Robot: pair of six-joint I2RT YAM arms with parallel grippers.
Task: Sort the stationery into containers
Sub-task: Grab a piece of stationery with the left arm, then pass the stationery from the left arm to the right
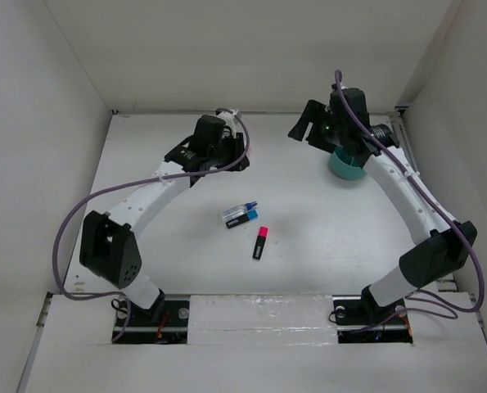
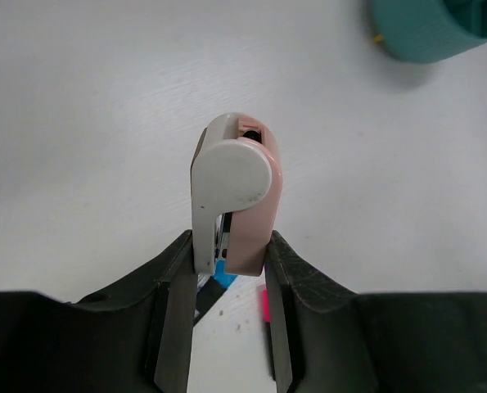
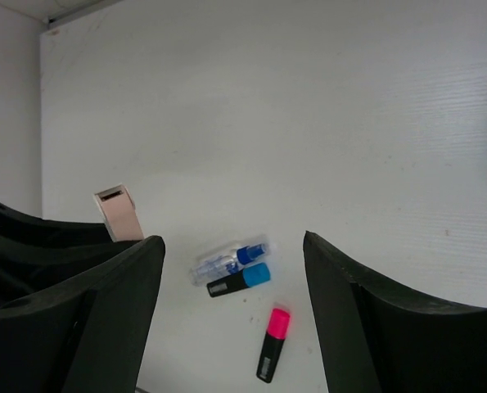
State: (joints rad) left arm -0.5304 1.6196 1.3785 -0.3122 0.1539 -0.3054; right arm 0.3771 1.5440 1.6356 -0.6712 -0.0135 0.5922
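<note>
My left gripper (image 1: pixel 232 152) is shut on a pink and white block-shaped item (image 2: pixel 236 192), held above the table at the back left; its pink end also shows in the right wrist view (image 3: pixel 119 213). The teal cup (image 1: pixel 345 166) stands at the back right, and its edge shows in the left wrist view (image 2: pixel 439 29). My right gripper (image 1: pixel 308 128) is open and empty, raised beside the cup. On the table's middle lie a clear blue-capped tube (image 1: pixel 240 210), a blue-capped black highlighter (image 1: pixel 241 219) touching it, and a pink-capped black highlighter (image 1: pixel 260 243).
White walls close in the table on the left, back and right. The right wrist view shows the tube (image 3: pixel 228 259), the blue-capped highlighter (image 3: pixel 239 280) and the pink-capped highlighter (image 3: pixel 271 344) between its spread fingers.
</note>
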